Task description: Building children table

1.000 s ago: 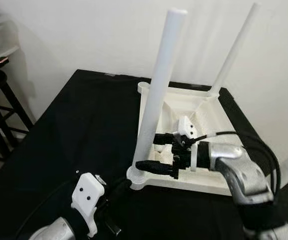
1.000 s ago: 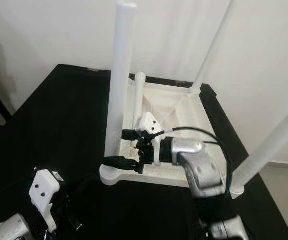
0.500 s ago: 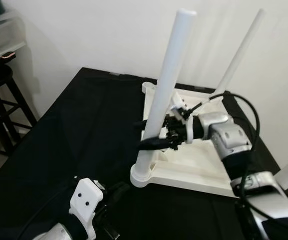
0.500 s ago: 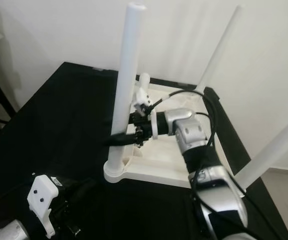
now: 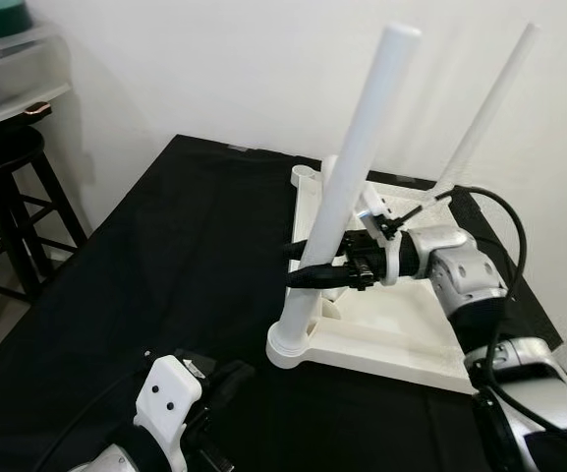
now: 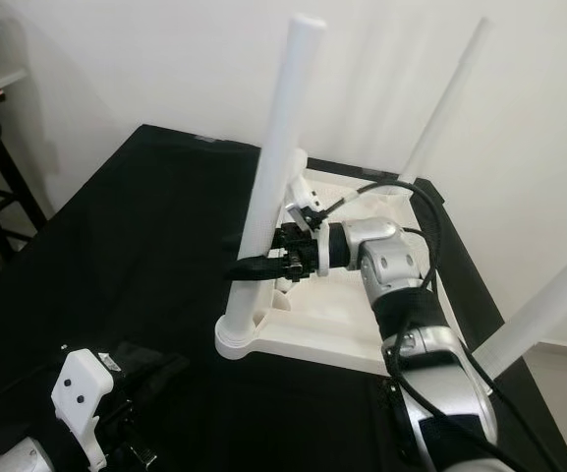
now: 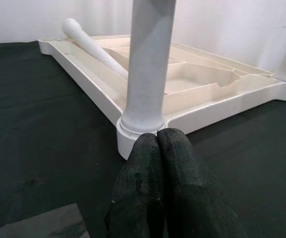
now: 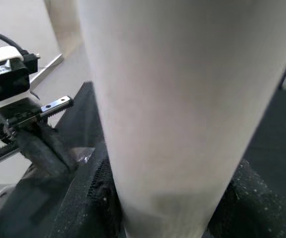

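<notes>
Nearest the camera, the left tool (image 5: 226,376) is held low over the black desk (image 5: 145,265), with its two black fingers (image 7: 157,163) pressed together and nothing between them; they are pointed at the base of the near leg (image 5: 347,197) and are kept just short of it. To the robot's left of that tool a wide stretch of bare black desk surface is seen, running out to the desk's left edge.

Past the left tool, the white children's table (image 5: 381,334) is laid upside down on the desk, toward its right side. The near leg is stood in the near-left corner socket, leaning slightly. A second leg (image 5: 484,108) is stood in the far-right corner, and part of a third (image 6: 543,305) is seen at the near-right corner. A loose leg (image 7: 95,49) is lain inside the upturned top, along its left rim.

The right tool (image 5: 312,264) is reached across the upturned top from the right and is closed around the near leg above its socket, one finger on each side.

Further left, off the desk, a dark stool (image 5: 8,187) is stood against the white wall, with a plastic bin (image 5: 13,69) above it.
</notes>
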Motion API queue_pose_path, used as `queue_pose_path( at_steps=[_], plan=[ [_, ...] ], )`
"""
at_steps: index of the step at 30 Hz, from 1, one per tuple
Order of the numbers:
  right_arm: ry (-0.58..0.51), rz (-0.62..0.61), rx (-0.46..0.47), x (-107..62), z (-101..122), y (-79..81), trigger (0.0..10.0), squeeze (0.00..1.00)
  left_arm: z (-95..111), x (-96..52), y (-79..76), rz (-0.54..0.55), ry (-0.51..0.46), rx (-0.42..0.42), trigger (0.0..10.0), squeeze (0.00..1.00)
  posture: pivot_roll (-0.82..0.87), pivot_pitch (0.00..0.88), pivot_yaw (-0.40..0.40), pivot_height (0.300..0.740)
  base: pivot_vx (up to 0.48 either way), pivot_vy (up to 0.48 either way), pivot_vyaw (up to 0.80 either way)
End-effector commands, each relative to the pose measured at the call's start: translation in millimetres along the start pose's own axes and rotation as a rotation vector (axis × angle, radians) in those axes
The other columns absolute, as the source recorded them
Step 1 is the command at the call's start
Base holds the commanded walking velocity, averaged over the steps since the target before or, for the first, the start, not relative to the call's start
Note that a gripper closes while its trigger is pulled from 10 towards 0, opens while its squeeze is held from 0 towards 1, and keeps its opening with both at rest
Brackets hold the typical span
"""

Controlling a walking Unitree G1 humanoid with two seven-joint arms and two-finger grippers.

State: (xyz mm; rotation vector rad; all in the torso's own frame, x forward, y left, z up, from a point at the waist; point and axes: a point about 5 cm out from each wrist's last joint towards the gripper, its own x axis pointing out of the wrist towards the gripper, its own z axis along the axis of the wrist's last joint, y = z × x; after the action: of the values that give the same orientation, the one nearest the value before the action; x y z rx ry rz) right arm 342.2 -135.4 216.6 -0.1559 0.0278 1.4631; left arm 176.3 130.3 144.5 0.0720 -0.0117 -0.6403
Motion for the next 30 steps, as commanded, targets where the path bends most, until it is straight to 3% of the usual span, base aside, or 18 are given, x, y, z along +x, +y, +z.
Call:
queue_pose_path(
  at_steps=[1, 4, 5, 6, 7, 9, 10, 11, 14, 15, 16, 17, 20, 21, 22, 28, 29, 30],
  plan=[
    [0.157, -0.323, 0.082, 21.6, -54, 22.8, 0.0, 0.00, -6, 3.0, -0.6, -0.010, 0.014, -0.002, 10.0, 0.00, 0.12, 0.000, -0.121, 0.740, 0.000, 0.000, 0.00],
    [0.171, -0.452, 0.106, 29.9, -63, 31.1, 0.0, 0.00, -6, 3.4, 0.2, -0.009, 0.014, -0.001, 10.0, 0.00, 0.12, 0.000, -0.121, 0.740, 0.000, 0.000, 0.00],
    [0.102, -0.554, 0.258, 61.6, -82, 64.9, 0.0, 0.00, -7, 4.3, 3.2, -0.006, 0.014, 0.002, 10.0, 0.00, 0.09, 0.000, -0.080, 0.740, 0.000, 0.000, 0.00],
    [0.053, -0.639, 0.379, 79.2, -89, 89.0, 0.0, 0.00, -7, 4.9, 5.4, -0.003, 0.014, 0.004, 10.0, 0.00, 0.09, 0.000, -0.080, 0.740, 0.000, 0.000, 0.00],
    [0.053, -0.639, 0.379, 79.2, -89, 89.0, 0.0, 0.00, -7, 4.9, 5.4, -0.003, 0.014, 0.004, 10.0, 0.00, 0.09, 0.000, -0.080, 0.740, 0.000, 0.000, 0.00],
    [0.092, -0.621, 0.209, 92.5, -78, 95.7, 0.0, 0.00, -8, 7.9, 10.5, -0.001, 0.015, 0.008, 10.0, 0.00, 0.06, 0.000, -0.052, 0.740, 0.000, 0.000, 0.00],
    [0.092, -0.621, 0.209, 92.5, -78, 95.7, 0.0, 0.00, -8, 7.9, 10.5, -0.001, 0.015, 0.008, 10.0, 0.00, 0.06, 0.000, -0.052, 0.740, 0.000, 0.000, 0.00],
    [0.128, -0.599, 0.147, 86.5, -78, 83.4, 0.0, 0.00, -9, 10.4, 11.5, -0.002, 0.013, 0.009, 10.0, 0.00, 0.07, 0.000, -0.074, 0.740, 0.000, 0.000, 0.00],
    [0.108, -0.648, 0.218, 79.8, -83, 76.4, 0.0, 0.00, -9, 12.3, 10.8, 0.015, 0.005, 0.018, 10.0, 0.00, 0.09, 0.000, -0.097, 0.740, 0.000, 0.000, 0.00],
    [0.109, -0.661, 0.213, 80.2, -81, 78.9, 1.3, 0.00, -9, 12.4, 10.7, 0.019, 0.003, 0.022, 10.0, 0.00, 0.09, 0.000, -0.101, 0.740, 0.000, 0.000, 0.00],
    [0.109, -0.661, 0.213, 80.2, -81, 78.9, 1.3, 0.00, -9, 12.4, 10.7, 0.019, 0.003, 0.022, 10.0, 0.00, 0.09, 0.000, -0.101, 0.740, 0.000, 0.000, 0.00],
    [0.128, -0.672, 0.219, 79.4, -81, 80.5, 10.0, 0.00, -9, 12.9, 10.2, 0.027, 0.000, 0.024, 10.0, 0.00, 0.09, 0.000, -0.108, 0.740, 0.000, 0.000, 0.00],
    [0.146, -0.603, 0.236, 80.0, -80, 85.5, 10.0, 0.00, -10, 15.1, 9.3, 0.024, -0.006, 0.021, 10.0, 0.00, 0.09, 0.000, -0.108, 0.740, 0.000, 0.000, 0.00],
    [0.151, -0.536, 0.262, 80.3, -78, 87.8, 10.0, 0.84, -10, 16.2, 8.9, 0.017, -0.009, 0.016, 10.0, 0.00, 0.08, 0.000, -0.104, 0.740, 0.000, 0.000, 0.00],
    [0.151, -0.466, 0.280, 79.7, -75, 88.9, 10.0, 1.00, -10, 17.4, 8.2, 0.010, -0.011, 0.012, 10.0, 0.00, 0.08, 0.000, -0.107, 0.740, 0.000, 0.000, 0.00],
    [0.131, -0.419, 0.245, 74.6, -64, 78.3, 10.0, 1.00, -11, 18.5, 7.3, 0.005, -0.013, 0.011, 10.0, 0.00, 0.08, 0.000, -0.113, 0.740, 0.000, 0.000, 0.00],
    [0.119, -0.371, 0.187, 68.1, -56, 67.1, 10.0, 1.00, -11, 19.1, 6.9, 0.005, -0.013, 0.012, 10.0, 0.00, 0.09, 0.000, -0.120, 0.740, 0.000, 0.000, 0.00],
    [0.122, -0.292, 0.100, 57.2, -48, 53.4, 10.0, 0.45, -11, 19.4, 6.6, 0.008, -0.014, 0.014, 10.0, 0.00, 0.10, 0.000, -0.130, 0.740, 0.000, 0.000, 0.00]
  ],
)
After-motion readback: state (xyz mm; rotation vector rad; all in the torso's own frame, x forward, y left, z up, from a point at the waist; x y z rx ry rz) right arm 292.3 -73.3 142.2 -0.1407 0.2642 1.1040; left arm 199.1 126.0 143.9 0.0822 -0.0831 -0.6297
